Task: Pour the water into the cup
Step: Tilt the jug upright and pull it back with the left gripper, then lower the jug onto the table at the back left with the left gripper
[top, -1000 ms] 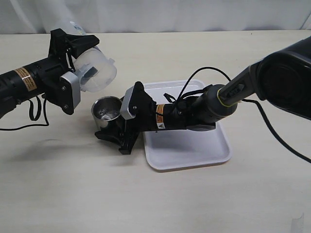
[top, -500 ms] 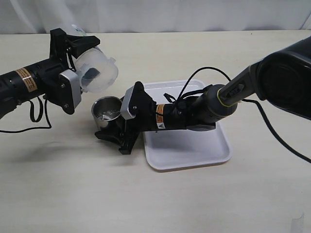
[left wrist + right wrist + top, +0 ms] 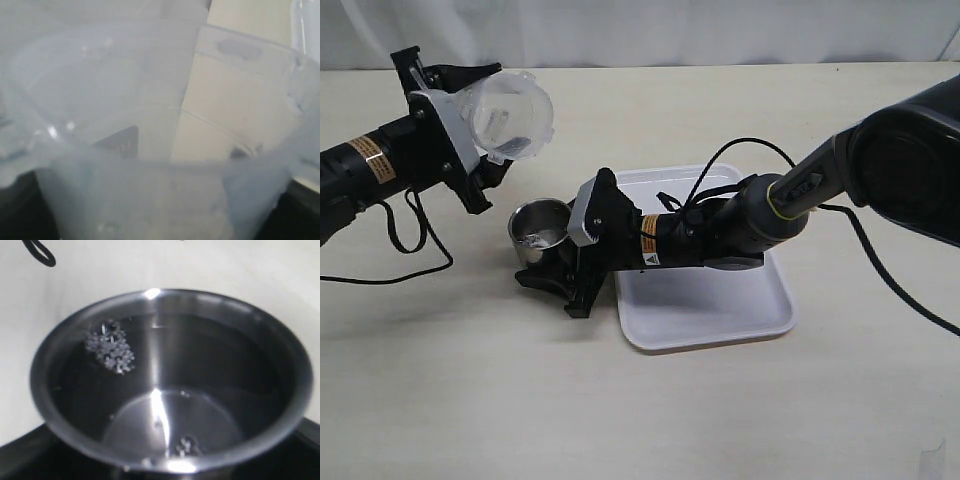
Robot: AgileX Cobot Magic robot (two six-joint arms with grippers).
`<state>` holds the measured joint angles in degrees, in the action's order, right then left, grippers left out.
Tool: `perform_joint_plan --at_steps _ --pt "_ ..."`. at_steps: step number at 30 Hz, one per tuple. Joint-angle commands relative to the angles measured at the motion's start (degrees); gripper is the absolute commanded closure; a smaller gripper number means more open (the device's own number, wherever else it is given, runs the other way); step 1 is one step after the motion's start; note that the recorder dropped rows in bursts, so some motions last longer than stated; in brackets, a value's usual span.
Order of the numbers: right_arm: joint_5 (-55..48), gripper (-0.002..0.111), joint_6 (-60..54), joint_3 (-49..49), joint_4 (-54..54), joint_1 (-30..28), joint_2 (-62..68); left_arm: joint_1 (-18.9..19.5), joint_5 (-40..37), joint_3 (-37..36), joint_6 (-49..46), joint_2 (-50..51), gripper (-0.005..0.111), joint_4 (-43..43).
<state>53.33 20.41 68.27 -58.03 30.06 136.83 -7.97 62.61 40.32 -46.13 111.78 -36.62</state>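
- The water (image 3: 165, 417) is a small shiny pool inside the cup (image 3: 540, 232).
- The cup stands upright between the jaws of my right gripper (image 3: 550, 250), which hug its sides.
- My left gripper (image 3: 478, 125) is clamped round the beaker (image 3: 510, 110).
- The beaker lies tipped, with its mouth pointing out from my left jaws. The cup sits below that mouth, off to one side.
- My left arm is high and my right arm is low on the table (image 3: 470, 400).

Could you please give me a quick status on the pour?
Left hand shut on beaker, tilted, above and beside cup. Right hand around cup, grip unclear. Water pooled in cup. Nothing blocking; tray alongside.
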Motion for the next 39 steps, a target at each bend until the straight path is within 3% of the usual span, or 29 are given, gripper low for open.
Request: perform_joint_plan --at_steps 1,6,11,13,16,20,24,39 --pt "-0.99 0.104 -0.08 0.08 -0.79 0.03 -0.19 -0.1 1.62 0.43 9.2 -0.36 0.107 1.73" --pt "-0.99 0.104 -0.08 0.08 -0.79 0.03 -0.19 -0.1 4.19 0.43 18.13 -0.36 0.107 6.21" --pt "-0.99 0.104 -0.08 0.08 -0.79 0.03 -0.19 0.01 3.49 0.43 36.76 -0.36 0.107 22.57" --pt "-0.99 0.104 -0.08 0.08 -0.79 0.03 -0.19 0.14 3.36 0.43 39.1 -0.36 0.107 25.92" --pt "-0.99 0.104 -0.08 0.08 -0.79 0.03 -0.19 1.39 0.74 1.9 44.73 -0.36 0.107 25.35" --pt "-0.99 0.104 -0.08 0.08 -0.79 0.03 -0.19 3.4 -11.15 7.08 53.21 -0.36 0.107 21.45" --pt "-0.99 0.104 -0.08 0.08 -0.79 0.03 -0.19 4.22 -19.61 11.77 54.66 -0.24 0.107 20.9" --pt "-0.99 0.104 -0.08 0.08 -0.79 0.03 -0.19 6.58 -19.89 24.53 58.14 13.11 0.107 20.82"
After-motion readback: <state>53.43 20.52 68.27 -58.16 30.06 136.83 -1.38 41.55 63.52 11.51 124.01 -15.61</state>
